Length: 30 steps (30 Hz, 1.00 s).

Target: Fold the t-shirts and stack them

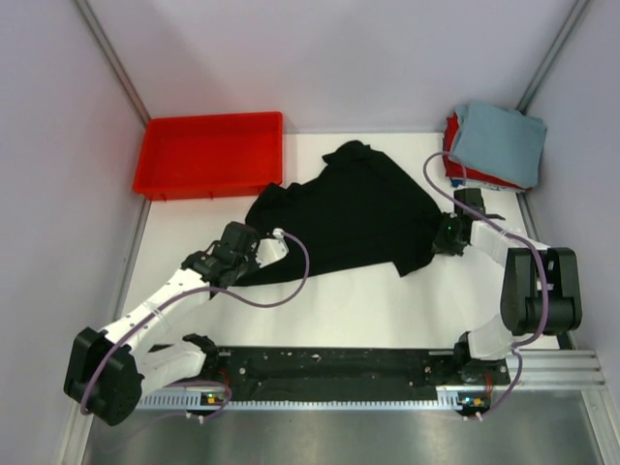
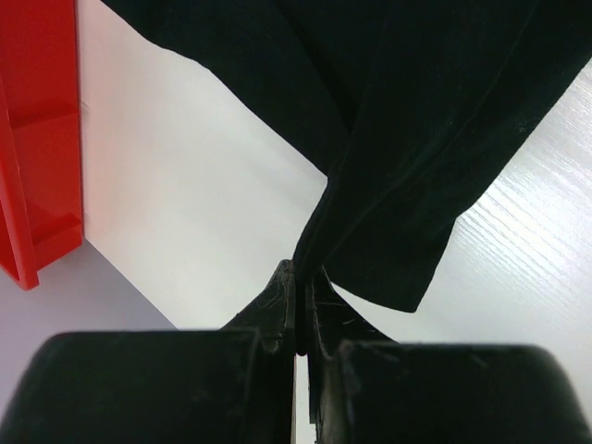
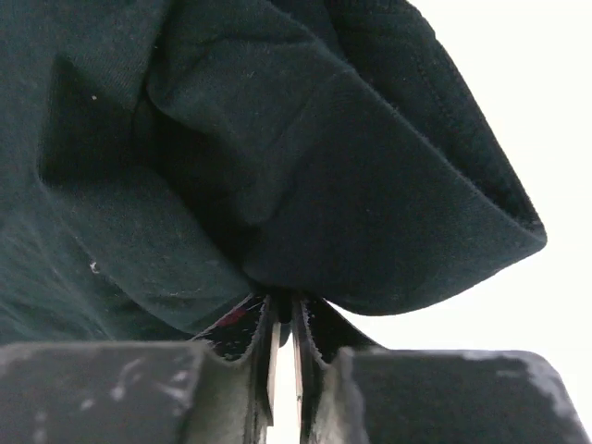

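- Top view: black t-shirt (image 1: pixel 339 208) lies crumpled and half-spread mid-bench (image 1: pixel 339 315), not yet folded. Left gripper (image 1: pixel 275 248) is at its near-left corner and right gripper (image 1: pixel 448 235) at its right edge, so each arm has one side, probably to pull the cloth flat before folding.
- Top view: the finished pile sits at the far-right corner, grey-blue t-shirt (image 1: pixel 496 143) on top of a red t-shirt (image 1: pixel 453 167), well apart from the black one so the work area is free. Red tray (image 1: pixel 208 121) is far left, with the shirt's edge just beside it.
- Left wrist: left gripper (image 2: pixel 298 277) is clamped tight on a thin gathered edge of the black t-shirt (image 2: pixel 416 139). The cloth fans out taut from the tips, which suggests tension. Tray (image 2: pixel 37 139) at left, bare bench (image 2: pixel 203 203) below.
- Right wrist: right gripper (image 3: pixel 285 305) has its fingers almost together, pinching a bunched fold of the black t-shirt (image 3: pixel 277 139). The hem loops loose to the right over the bench (image 3: pixel 518 92). Grip looks thick, several layers, and may slip.
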{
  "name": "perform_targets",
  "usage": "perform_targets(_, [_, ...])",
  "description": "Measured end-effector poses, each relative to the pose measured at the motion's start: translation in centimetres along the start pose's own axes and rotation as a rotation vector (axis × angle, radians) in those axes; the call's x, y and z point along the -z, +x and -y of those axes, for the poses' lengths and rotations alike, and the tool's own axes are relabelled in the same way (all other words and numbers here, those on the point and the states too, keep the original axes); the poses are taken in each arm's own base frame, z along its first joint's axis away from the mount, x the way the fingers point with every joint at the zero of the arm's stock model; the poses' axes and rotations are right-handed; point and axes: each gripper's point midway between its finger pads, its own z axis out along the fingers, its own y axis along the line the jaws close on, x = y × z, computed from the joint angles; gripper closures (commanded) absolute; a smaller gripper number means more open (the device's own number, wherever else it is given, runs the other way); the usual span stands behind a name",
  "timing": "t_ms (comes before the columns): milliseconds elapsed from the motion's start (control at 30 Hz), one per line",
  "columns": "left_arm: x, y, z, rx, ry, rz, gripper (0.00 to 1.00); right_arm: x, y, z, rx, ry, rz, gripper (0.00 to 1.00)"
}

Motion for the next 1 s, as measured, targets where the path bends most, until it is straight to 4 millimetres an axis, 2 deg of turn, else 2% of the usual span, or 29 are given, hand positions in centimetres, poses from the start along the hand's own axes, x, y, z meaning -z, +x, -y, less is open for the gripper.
perform_targets(133, [0.0,0.1,0.1,-0.001,0.005,-0.006,1.00,0.4,-0.2,0.5,-0.029,-0.001,0.001,1.00])
perform_targets(233, [0.3,0.3,0.2,0.007,0.012,-0.014,1.00,2.3,-0.7,0.3,-0.031,-0.012,0.036,1.00])
perform_targets(300, [0.5,0.3,0.2,0.014,0.016,-0.019,1.00,4.5,-1.4,-0.1,-0.036,-0.039,0.092,1.00])
perform_targets(400, [1.2,0.2,0.0,0.032,0.017,-0.017,1.00,9.1,-2.4,-0.9,-0.046,-0.094,0.203,1.00])
perform_targets(533, [2.9,0.5,0.4,0.042,0.033,0.005,1.00,15.6,-1.9,-1.2,-0.047,-0.158,0.320,1.00])
perform_targets(667, [4.9,1.0,1.5,0.058,0.083,0.026,1.00,22.0,-0.8,-1.7,-0.029,-0.248,0.433,1.00])
perform_targets(733, [6.0,1.4,2.0,0.065,0.102,0.031,1.00,24.8,0.6,-2.0,-0.014,-0.299,0.463,1.00])
perform_targets(867, [8.9,2.5,2.5,0.072,0.110,0.047,1.00,28.3,3.3,-2.2,0.033,-0.358,0.446,1.00])
perform_targets(933, [11.1,2.7,1.9,0.079,0.085,0.078,1.00,30.0,4.2,-2.1,0.061,-0.366,0.442,1.00])
perform_targets(1000, [13.5,2.4,1.0,0.091,0.060,0.125,1.00,32.5,4.7,-2.0,0.092,-0.370,0.468,1.00])
